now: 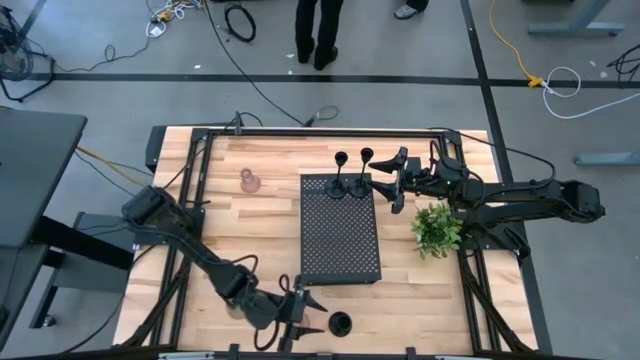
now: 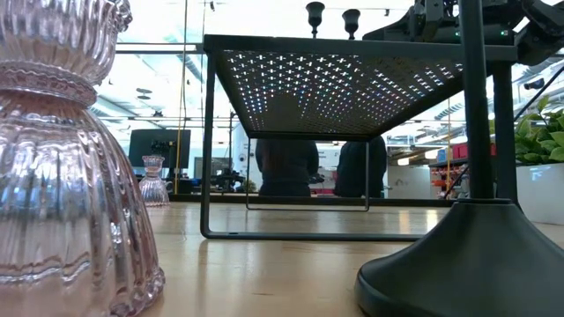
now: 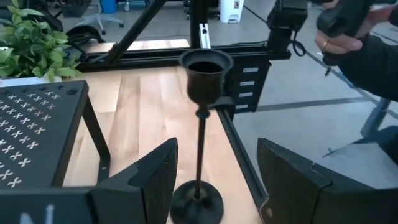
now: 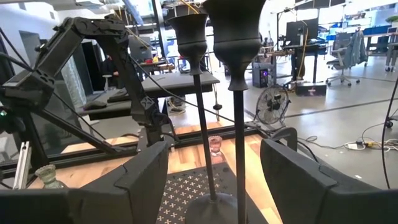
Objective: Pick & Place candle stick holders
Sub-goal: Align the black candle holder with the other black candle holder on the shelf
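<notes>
Two slim black candle stick holders stand by their round bases on the far end of the black perforated tray. My right gripper is open just to their right; in its wrist view the nearer stem stands between its fingers, untouched. A third black holder stands on the table near the front edge. My left gripper is open beside it, its fingertips just short of the stem, apart from it. One pinkish holder stands at the far left, another at the near edge. An olive one shows in the right wrist view and partly under my left arm in the high view.
A small green plant stands right of the tray, under my right arm. The tray stands on thin legs above the wood. A black frame rail runs along the table edge by the left gripper. A person's hand shows beyond the table.
</notes>
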Robot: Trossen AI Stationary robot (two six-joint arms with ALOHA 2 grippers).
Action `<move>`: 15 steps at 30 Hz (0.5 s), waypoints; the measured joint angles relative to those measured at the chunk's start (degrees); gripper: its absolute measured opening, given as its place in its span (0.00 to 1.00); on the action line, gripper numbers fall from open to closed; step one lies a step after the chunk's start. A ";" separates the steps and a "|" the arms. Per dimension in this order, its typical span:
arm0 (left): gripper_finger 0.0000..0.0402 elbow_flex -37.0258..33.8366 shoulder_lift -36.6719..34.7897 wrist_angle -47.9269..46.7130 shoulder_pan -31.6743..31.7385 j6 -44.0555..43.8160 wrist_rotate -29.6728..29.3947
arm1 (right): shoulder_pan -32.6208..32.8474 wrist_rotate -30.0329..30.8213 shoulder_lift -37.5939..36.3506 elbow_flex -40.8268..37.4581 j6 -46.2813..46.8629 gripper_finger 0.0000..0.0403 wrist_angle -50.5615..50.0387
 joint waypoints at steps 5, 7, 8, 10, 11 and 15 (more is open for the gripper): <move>0.55 0.02 2.34 3.57 1.19 -1.22 0.06 | 0.00 -0.04 0.00 0.00 -0.02 0.64 -0.26; 0.55 0.01 3.67 6.19 1.72 -1.18 0.73 | 0.00 -0.13 0.00 0.00 -0.04 0.64 -0.28; 0.55 0.02 4.39 7.58 2.04 -1.18 1.38 | 0.00 -0.14 0.00 0.00 -0.04 0.64 -0.30; 0.55 0.02 5.71 9.65 2.66 -1.18 3.26 | 0.00 -0.13 0.00 0.00 -0.24 0.64 -0.31; 0.55 0.02 6.27 10.37 3.00 -1.35 4.34 | 0.00 -0.14 0.00 0.00 -0.26 0.64 -0.34; 0.55 0.06 7.65 12.33 4.04 -1.83 5.49 | 0.00 -0.13 0.00 0.00 -0.39 0.64 -0.56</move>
